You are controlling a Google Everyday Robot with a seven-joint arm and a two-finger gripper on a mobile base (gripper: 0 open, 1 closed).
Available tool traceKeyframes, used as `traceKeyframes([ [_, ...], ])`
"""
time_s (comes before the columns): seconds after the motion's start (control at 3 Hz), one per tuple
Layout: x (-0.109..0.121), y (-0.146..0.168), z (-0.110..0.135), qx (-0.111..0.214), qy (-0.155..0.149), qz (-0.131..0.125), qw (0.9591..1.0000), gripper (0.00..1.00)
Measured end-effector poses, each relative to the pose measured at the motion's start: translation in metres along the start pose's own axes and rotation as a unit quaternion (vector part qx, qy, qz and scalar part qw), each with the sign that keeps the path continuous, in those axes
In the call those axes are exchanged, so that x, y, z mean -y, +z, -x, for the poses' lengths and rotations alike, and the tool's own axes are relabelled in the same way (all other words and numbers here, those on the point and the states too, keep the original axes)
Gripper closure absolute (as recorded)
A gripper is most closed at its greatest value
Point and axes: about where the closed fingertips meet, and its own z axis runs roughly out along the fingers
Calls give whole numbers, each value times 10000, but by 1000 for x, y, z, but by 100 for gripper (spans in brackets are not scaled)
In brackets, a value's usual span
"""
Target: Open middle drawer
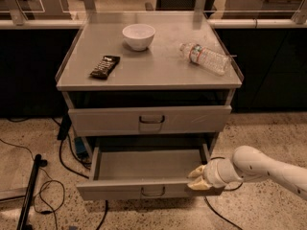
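Note:
The middle drawer of the grey cabinet is pulled well out, showing its shallow empty grey tray. Its low front carries a small dark wire handle. My gripper is at the right end of that front panel, with one tan finger inside the tray and the other on the outer face, closed on the panel. The white arm comes in from the right. The taller top drawer above is closed. The lowest drawer is hidden under the open one.
On the cabinet top lie a white bowl, a dark snack bar and a plastic water bottle on its side. Cables and a black pole lie on the floor at left.

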Motion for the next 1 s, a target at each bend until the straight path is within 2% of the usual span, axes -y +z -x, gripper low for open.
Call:
traceKeyframes([
  [0.67,0,0,0,0,0,1,10000,41],
  [1.0,0,0,0,0,0,1,10000,37],
])
